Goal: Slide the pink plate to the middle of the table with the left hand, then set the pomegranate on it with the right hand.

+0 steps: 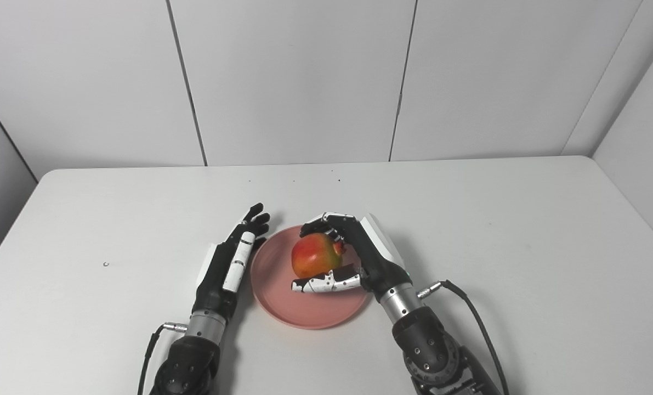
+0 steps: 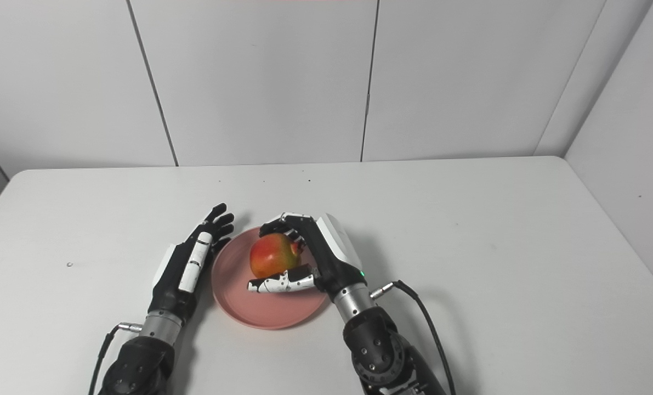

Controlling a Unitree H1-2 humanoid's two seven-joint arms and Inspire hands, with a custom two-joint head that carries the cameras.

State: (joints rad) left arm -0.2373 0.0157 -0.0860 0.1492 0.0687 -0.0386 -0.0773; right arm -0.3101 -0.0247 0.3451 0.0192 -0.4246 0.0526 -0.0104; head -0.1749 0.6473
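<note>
Partly hidden behind curled fingers: round, glossy red-yellow pomegranate [image 1: 313, 254], over the shallow matte pink plate [image 1: 282, 296] mid-table [image 1: 496, 230], grasped by right hand [image 1: 353, 252]. Contact with plate unclear. Left hand [image 1: 233, 260] released, fingers straight, against plate's left rim.

Both arms: black forearm housings with small round screw holes, silver metal wrist cuffs. Left hand [image 1: 228, 262]: black fingers, white panel along one finger and on back. Right hand [image 1: 353, 253]: black fingers, white back plate, white thumb [image 1: 326, 283] with black patches, small green light near wrist. Thin black cable with silver plug at each wrist.
</note>
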